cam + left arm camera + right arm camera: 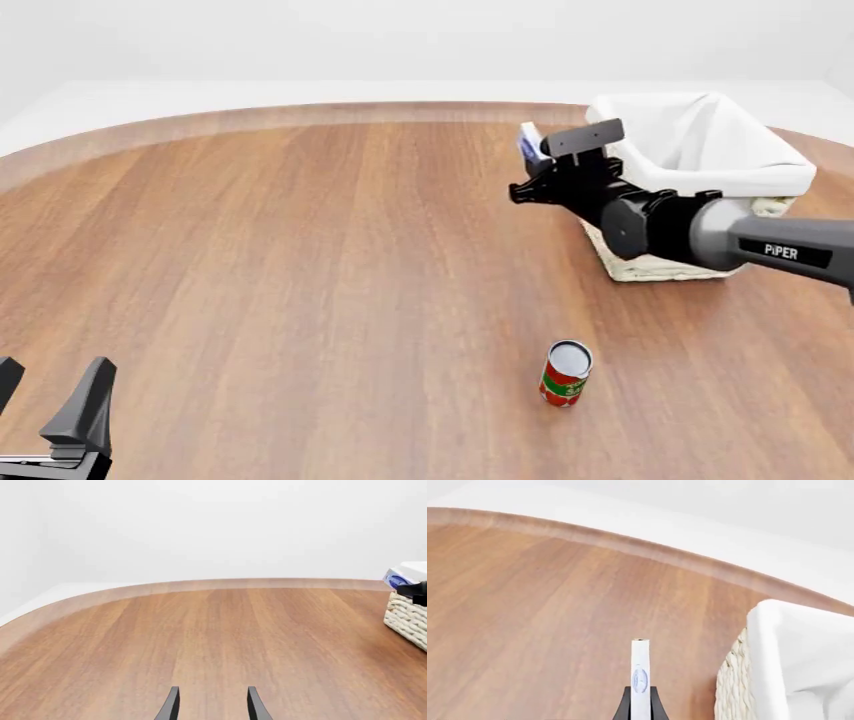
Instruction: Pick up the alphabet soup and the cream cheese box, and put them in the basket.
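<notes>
Right jaws clamp cream cheese box (640,677) — beside basket (747,170)

On the reddish-brown wood-grain table (294,280) with its paler rim, the cream-white woven basket (654,265) carries a plain white cloth lining (707,140), the can (565,373) wears a red-and-green label under a silver top, and the white-and-blue cream cheese box (530,147) sits in the black right gripper (550,160).

The dark right gripper (534,165) is raised, fingers clamped tight; the black left gripper (47,400) sits low, fingers apart.
</notes>
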Robot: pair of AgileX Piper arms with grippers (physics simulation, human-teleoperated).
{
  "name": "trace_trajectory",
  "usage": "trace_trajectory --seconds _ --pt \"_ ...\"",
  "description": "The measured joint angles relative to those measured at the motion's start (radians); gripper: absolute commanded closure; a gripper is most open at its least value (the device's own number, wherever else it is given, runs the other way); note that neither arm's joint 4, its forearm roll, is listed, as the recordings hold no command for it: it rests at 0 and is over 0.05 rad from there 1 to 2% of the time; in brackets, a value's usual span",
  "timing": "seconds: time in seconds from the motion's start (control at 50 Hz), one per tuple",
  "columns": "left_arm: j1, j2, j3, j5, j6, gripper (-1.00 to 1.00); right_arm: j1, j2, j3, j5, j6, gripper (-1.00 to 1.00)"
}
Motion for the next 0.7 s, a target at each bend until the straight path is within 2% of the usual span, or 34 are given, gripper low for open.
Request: trace_trajectory --seconds 0.32,0.7 --pt "0.000 0.000 0.000 0.000 0.000 -1.00 -0.019 -0.140 0.058 0.007 -0.042 1.00" --pt "0.000 0.000 0.000 0.000 0.000 -1.00 -0.078 -0.235 0.037 0.054 -0.085 1.00"
